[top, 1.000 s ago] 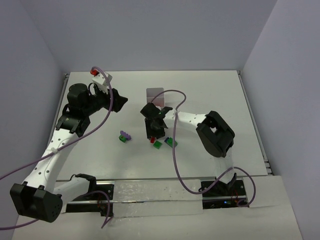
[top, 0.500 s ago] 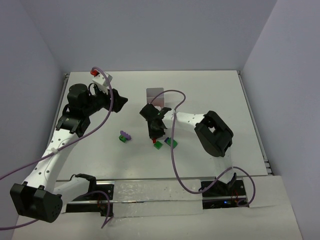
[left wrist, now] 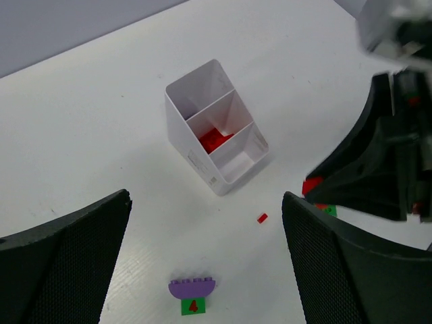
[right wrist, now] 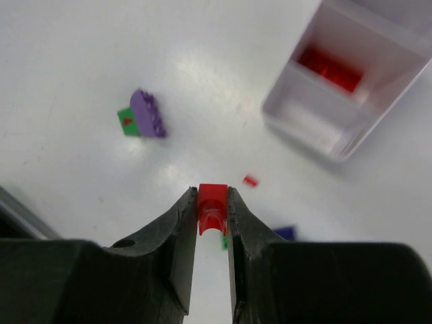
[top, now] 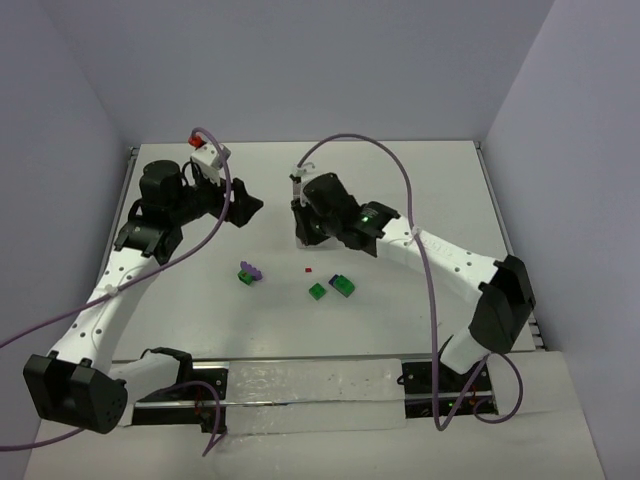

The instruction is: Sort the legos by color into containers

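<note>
White table (top: 440, 180), pale lilac walls (top: 300, 70) (three sides), soft even light

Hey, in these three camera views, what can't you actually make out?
Left wrist view: the red bricks in the middle compartment of the tray are too small to count.
Top view: the right arm hides most of the tray.
Right wrist view: the tray is blurred, its far end cut off by the top edge.
Right wrist view: the dark blue brick is mostly hidden behind the right end effector, shut on a red brick.
</note>
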Controlling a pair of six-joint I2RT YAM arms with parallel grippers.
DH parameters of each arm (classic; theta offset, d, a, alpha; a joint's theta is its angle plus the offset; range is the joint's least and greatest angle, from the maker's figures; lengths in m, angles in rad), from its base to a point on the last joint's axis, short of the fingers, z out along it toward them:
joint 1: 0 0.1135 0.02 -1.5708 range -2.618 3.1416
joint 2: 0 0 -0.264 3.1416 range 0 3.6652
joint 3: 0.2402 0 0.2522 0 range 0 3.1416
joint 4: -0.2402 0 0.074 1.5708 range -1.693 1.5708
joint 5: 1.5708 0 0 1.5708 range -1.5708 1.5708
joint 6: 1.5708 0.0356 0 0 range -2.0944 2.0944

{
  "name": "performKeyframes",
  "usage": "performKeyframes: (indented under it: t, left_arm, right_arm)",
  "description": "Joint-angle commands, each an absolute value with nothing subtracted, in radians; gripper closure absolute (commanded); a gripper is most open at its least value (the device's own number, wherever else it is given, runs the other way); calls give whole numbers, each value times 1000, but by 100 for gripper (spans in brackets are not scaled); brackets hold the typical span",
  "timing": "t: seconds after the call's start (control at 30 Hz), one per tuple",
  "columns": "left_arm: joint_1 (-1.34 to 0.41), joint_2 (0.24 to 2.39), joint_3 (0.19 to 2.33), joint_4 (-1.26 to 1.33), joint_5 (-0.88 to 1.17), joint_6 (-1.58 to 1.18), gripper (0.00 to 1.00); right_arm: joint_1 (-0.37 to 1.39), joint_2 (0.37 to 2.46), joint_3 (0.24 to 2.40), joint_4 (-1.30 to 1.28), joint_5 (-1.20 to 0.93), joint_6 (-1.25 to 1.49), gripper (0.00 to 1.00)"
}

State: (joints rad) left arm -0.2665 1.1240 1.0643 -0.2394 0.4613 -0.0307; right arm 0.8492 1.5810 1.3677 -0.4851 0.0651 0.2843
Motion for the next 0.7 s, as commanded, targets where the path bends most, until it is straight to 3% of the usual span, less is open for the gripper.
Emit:
performKeyframes:
  t: [0.0, 0.2, 0.67]
  left_arm:
    - [-262, 1159, 1154, -301, 528, -42, 1]
    - [-260, 1197, 1205, -328, 535, -68, 1]
    - [-200, 1261, 1243, -354, 609, -91, 1]
  right_arm:
    - [778, 1571, 1384, -339, 94, -45, 100]
    - [660, 1641, 1428, -313, -83, -241, 100]
    - [605, 1765, 1473, -252, -201, -427, 100]
